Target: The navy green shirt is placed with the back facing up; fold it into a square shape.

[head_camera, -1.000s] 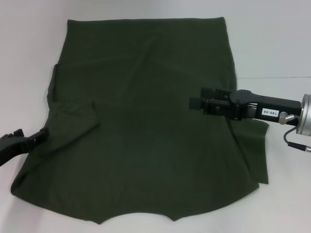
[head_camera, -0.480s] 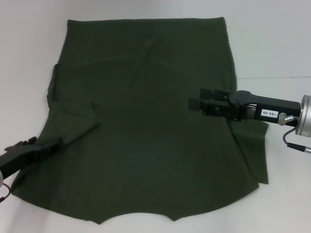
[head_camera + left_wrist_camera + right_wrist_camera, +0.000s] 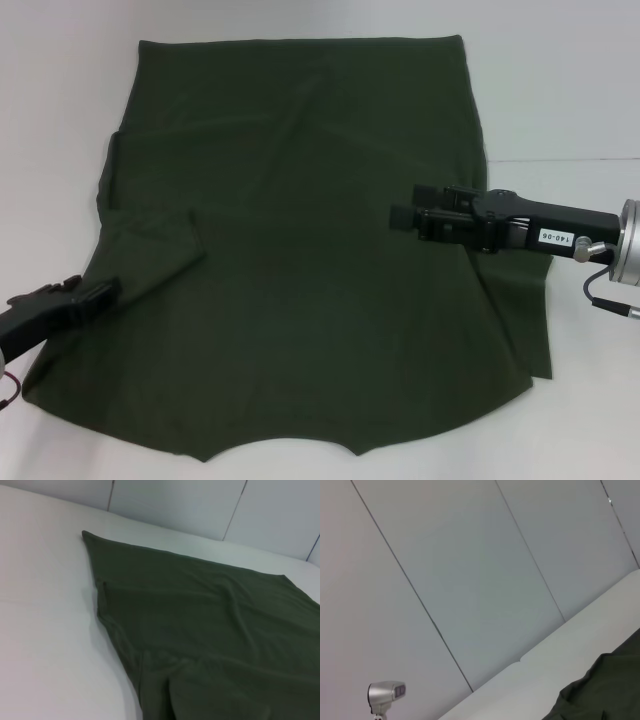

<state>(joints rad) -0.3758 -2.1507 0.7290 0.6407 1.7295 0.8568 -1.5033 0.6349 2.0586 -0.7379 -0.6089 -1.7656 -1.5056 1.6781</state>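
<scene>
The navy green shirt [image 3: 300, 250] lies spread flat on the white table [image 3: 560, 80], plain side up. Its left sleeve [image 3: 150, 245] is folded in over the body, and the right sleeve [image 3: 530, 300] sticks out past the side. My left gripper [image 3: 108, 291] sits low at the shirt's left edge, just below the folded sleeve. My right gripper [image 3: 405, 212] hovers over the right half of the shirt, pointing left, open and holding nothing. The left wrist view shows the shirt [image 3: 210, 630] from its left edge. A corner of the shirt [image 3: 605, 690] shows in the right wrist view.
Bare white table [image 3: 45, 630] surrounds the shirt on the left, right and far sides. Pale wall panels [image 3: 470, 580] stand behind the table. A small silver fitting [image 3: 385, 694] shows against them in the right wrist view.
My left gripper came in from the left onto the shirt's edge, then eased back slightly. The right gripper barely shifted. The shirt looks unchanged.
</scene>
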